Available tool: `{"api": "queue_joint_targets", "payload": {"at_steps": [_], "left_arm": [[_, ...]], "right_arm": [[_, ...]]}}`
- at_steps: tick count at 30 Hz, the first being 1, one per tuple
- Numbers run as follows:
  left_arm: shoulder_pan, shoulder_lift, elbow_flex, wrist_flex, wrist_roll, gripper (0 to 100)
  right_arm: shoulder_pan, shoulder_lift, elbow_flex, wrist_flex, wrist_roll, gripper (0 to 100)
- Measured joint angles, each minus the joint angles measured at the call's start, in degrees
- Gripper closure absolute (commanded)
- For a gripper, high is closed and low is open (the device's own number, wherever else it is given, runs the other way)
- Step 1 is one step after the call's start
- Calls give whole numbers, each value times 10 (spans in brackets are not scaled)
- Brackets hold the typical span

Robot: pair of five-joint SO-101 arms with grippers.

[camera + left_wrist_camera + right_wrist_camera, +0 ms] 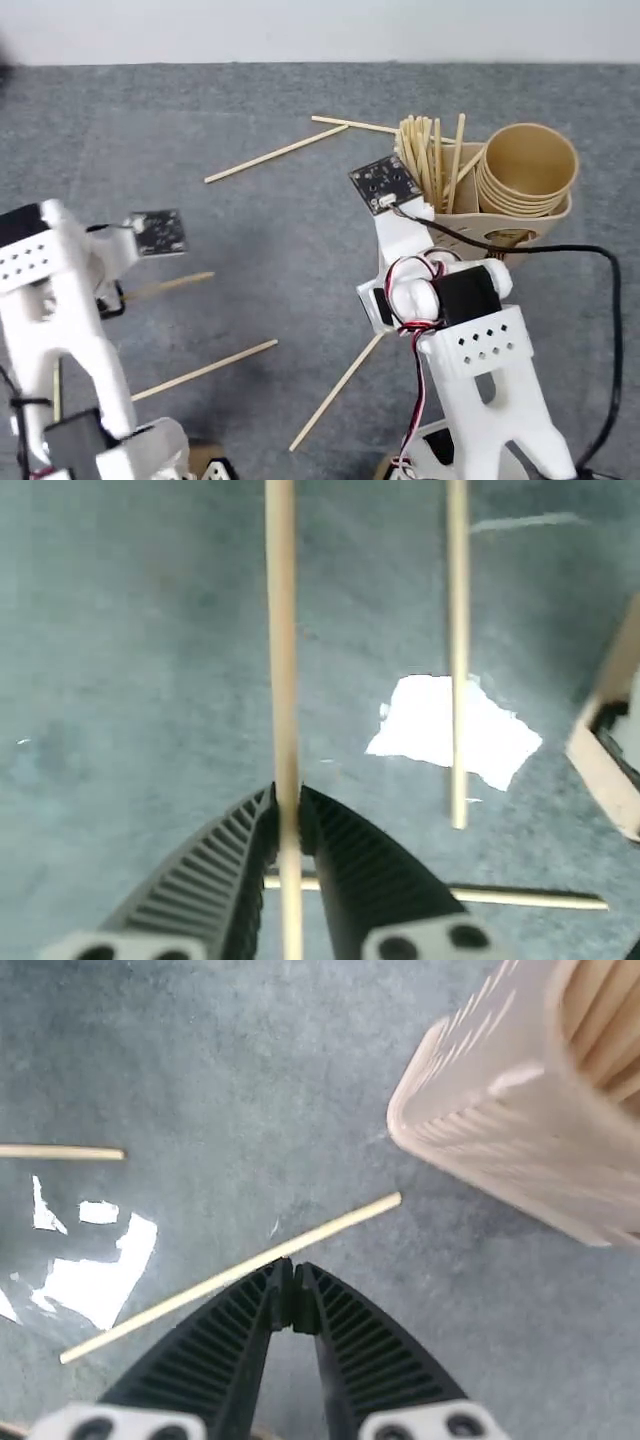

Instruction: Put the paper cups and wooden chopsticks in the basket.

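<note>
Grey felt-like surface (290,260); pale wall (320,30) behind, perhaps; loose chopsticks (276,154) scattered.

A broad stretch of bare counter (270,240) lies open between the two arms. Only flat loose chopsticks (205,370) are scattered over it, near the arm bases and toward the far side. The basket (500,232) stands at the far right, its mouth crowded by a stack of paper cups (527,165) and an upright chopstick bundle (428,155). The right arm (470,340) stands just before the basket and blocks its near side. A black cable (590,255) loops past it. The left claw (285,798), clamped on a held chopstick (282,630), has bare counter on one side and a neighbouring chopstick (457,650) on the other.
</note>
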Motion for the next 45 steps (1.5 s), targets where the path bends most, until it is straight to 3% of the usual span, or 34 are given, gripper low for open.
{"api": "queue_joint_targets", "payload": {"at_steps": [2, 11, 22, 33, 45], "left_arm": [[32, -33, -1, -16, 44, 988], [156, -127, -1, -172, 384, 988], [318, -173, -1, -415, 724, 988], [466, -173, -1, -658, 911, 988], [595, -165, -1, -820, 1000, 988]], "right_arm": [[0, 0, 15, 0, 0, 990], [0, 0, 36, -4, 0, 990], [0, 0, 185, -173, 0, 990], [0, 0, 235, -201, 0, 990], [0, 0, 264, -201, 0, 990]]}}
